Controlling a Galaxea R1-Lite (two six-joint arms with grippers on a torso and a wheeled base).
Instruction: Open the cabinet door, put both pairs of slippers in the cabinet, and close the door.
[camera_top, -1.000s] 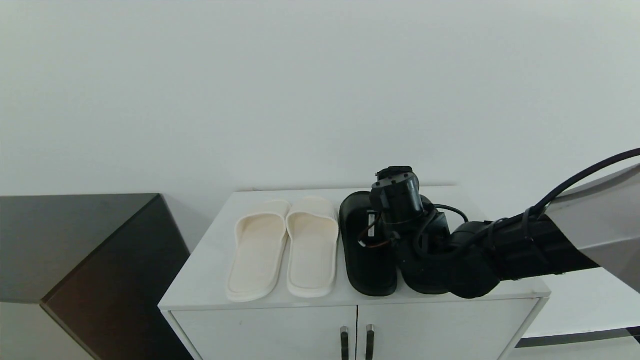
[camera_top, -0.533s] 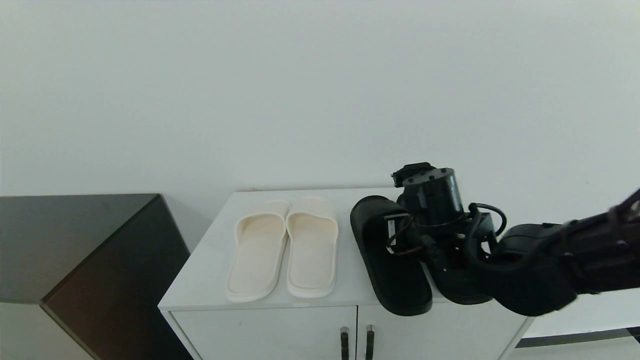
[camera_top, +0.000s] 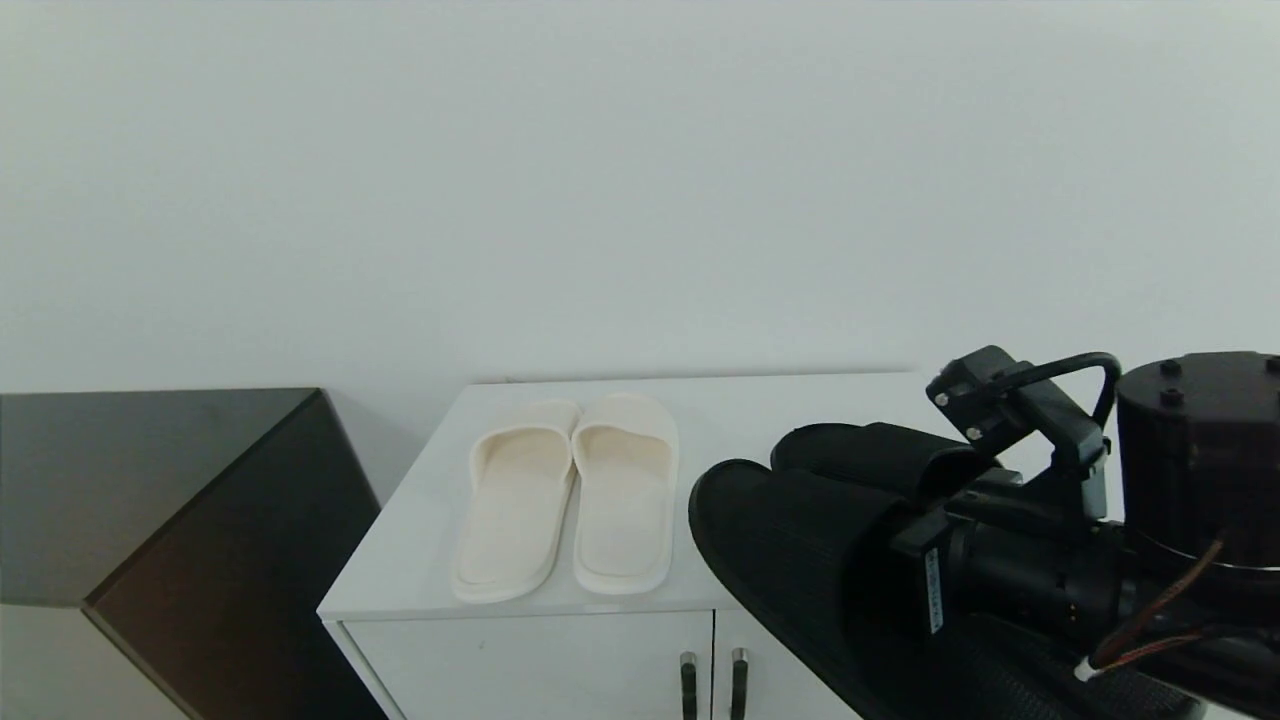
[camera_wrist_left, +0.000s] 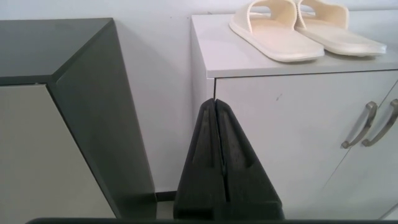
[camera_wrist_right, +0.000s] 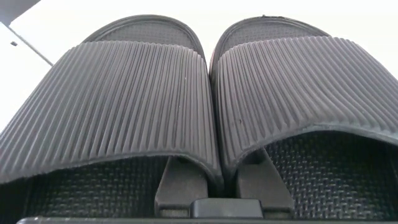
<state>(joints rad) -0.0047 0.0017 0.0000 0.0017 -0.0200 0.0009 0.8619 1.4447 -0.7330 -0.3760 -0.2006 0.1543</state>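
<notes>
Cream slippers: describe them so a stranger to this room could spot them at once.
Find the white cabinet against the wall. On its top lie the cream slippers, side by side. They are pale and flat; the black slippers nearby are in the right gripper.

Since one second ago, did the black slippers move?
Yes. The black slippers, in the right pincer, moved right and toward the camera, away from the unmoved white slippers.

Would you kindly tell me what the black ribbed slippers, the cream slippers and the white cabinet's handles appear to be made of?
The black ribbed slippers look like soft matte foam or rubber: moulded strap ridges, pebbled footbeds. The cream slippers seem similar one-piece moulded foam, matte. The cabinet handles appear to be brushed metal, given their dull grey sheen.
</notes>
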